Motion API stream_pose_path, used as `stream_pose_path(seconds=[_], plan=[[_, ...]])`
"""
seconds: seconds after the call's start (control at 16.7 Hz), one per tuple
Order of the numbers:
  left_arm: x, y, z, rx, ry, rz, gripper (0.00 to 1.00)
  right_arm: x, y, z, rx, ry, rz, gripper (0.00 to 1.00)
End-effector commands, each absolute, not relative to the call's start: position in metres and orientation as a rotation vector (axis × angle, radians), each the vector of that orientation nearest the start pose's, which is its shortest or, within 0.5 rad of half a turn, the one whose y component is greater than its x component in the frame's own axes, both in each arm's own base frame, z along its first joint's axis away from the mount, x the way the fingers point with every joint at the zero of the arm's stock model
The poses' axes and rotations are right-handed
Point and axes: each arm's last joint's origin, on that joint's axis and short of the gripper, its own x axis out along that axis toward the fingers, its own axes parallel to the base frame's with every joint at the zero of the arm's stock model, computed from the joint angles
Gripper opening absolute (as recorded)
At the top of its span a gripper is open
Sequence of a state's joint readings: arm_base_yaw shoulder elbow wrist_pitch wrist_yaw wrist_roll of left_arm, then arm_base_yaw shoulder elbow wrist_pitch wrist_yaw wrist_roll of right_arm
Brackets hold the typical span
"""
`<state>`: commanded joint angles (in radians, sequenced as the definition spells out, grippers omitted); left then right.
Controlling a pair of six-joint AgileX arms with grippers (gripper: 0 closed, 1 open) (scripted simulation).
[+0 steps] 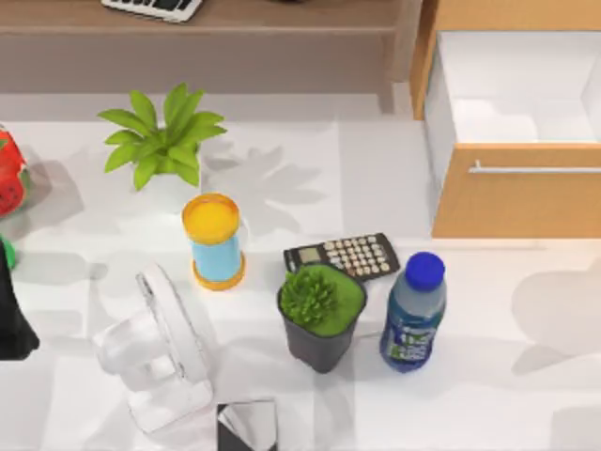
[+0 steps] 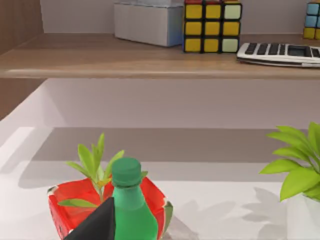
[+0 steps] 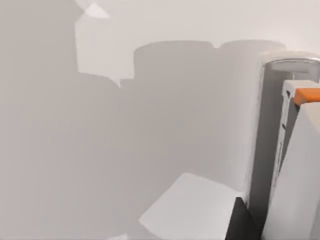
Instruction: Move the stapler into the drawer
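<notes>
The right wrist view looked onto a pale grey-white tabletop (image 3: pixel 125 125) crossed by soft shadows, among them two rounded shapes side by side and some straight-edged ones. A brighter patch of light lay on the surface, and another small bright patch sat at a far corner. Against one edge of the picture stood a white and light grey object (image 3: pixel 292 165), close to the camera, with a thin curved silvery rim at its end and a small orange piece (image 3: pixel 307 94) on it. What this object was could not be told. A dark, almost black wedge (image 3: pixel 240 222) showed just beside its base, touching it.
</notes>
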<state>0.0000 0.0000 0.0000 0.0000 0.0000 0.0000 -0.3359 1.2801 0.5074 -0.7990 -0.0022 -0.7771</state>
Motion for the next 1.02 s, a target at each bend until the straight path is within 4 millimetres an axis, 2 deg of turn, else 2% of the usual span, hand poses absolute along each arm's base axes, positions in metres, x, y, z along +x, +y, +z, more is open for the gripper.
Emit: stream_pose_path(seconds=[0.42,0.78,0.9,1.02], plan=[[0.106,-0.001,0.160,0.000,0.000,0.000,1.00,0.157,-0.055,0.148,-0.339,1.544,0.345,0.00],[0.106,-0.001,0.160,0.000,0.000,0.000,1.00,0.158,-0.054,0.151,-0.344,1.539,0.345,0.00],[0.106,-0.001,0.160,0.000,0.000,0.000,1.00,0.163,-0.049,0.169,-0.382,1.491,0.336,0.00],[0.106,-0.001,0.160,0.000,0.000,0.000,1.00,0.169,-0.039,0.200,-0.441,1.414,0.333,0.00]])
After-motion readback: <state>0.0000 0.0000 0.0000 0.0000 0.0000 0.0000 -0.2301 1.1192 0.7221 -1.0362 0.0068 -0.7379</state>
